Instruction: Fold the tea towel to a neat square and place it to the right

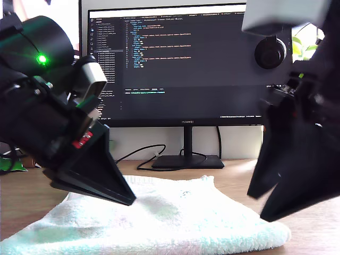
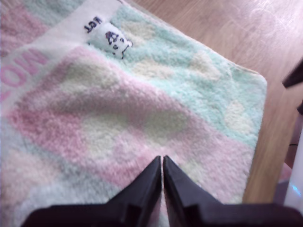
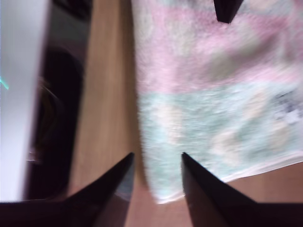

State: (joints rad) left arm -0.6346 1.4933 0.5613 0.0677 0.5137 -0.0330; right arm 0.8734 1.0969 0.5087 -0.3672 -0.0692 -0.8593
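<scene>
Exterior view: tea towel [image 1: 175,218] lies flat, folded, on wooden worktop [image 1: 313,234] before monitor [image 1: 180,64]. My first tool [image 1: 127,199] at exterior view's left, tip on towel; my second tool [image 1: 265,204] at exterior view's right, above towel's edge.

First wrist view: first tool [image 2: 162,163] jaws closed together, nothing between, tip over pink band; white tag [image 2: 111,41] beyond.

Second wrist view: second tool [image 3: 156,163] jaws spread apart, straddling towel's [image 3: 213,94] edge near its corner, gripping nothing.
</scene>
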